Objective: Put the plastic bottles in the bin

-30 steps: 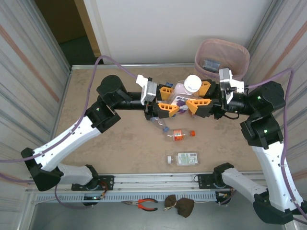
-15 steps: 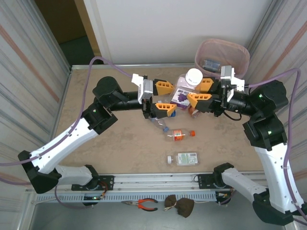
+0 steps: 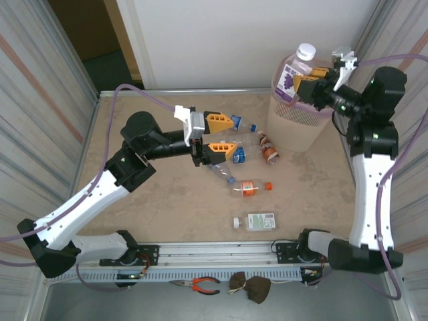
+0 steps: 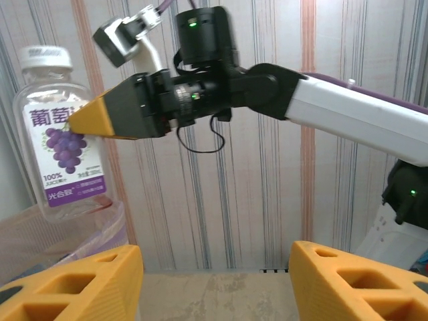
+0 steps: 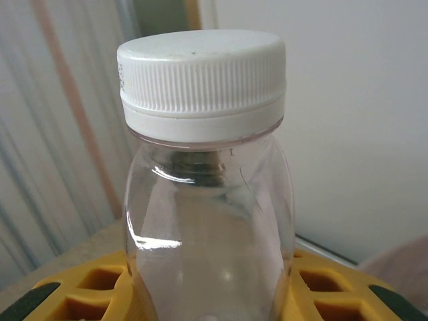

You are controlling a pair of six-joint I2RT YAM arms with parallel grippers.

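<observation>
several bottles (image 3: 257,221) still lie loose on the desk (image 3: 180,207). farther in, the left hand (image 3: 231,136) has let go and stands apart, empty. beyond, the right hand (image 3: 306,81), clamped on the grape-juice bottle (image 3: 292,72), has carried it up over the pink bin (image 3: 294,130); a drop looks next.

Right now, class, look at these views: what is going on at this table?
The right tool grips a clear grape juice bottle with a white cap and holds it roughly upright just above the pale pink bin. The left tool hangs open and empty over the middle of the table, close to several bottles lying there. Among them are a brown bottle, an orange-capped bottle and a green-labelled bottle nearer the front edge.
</observation>
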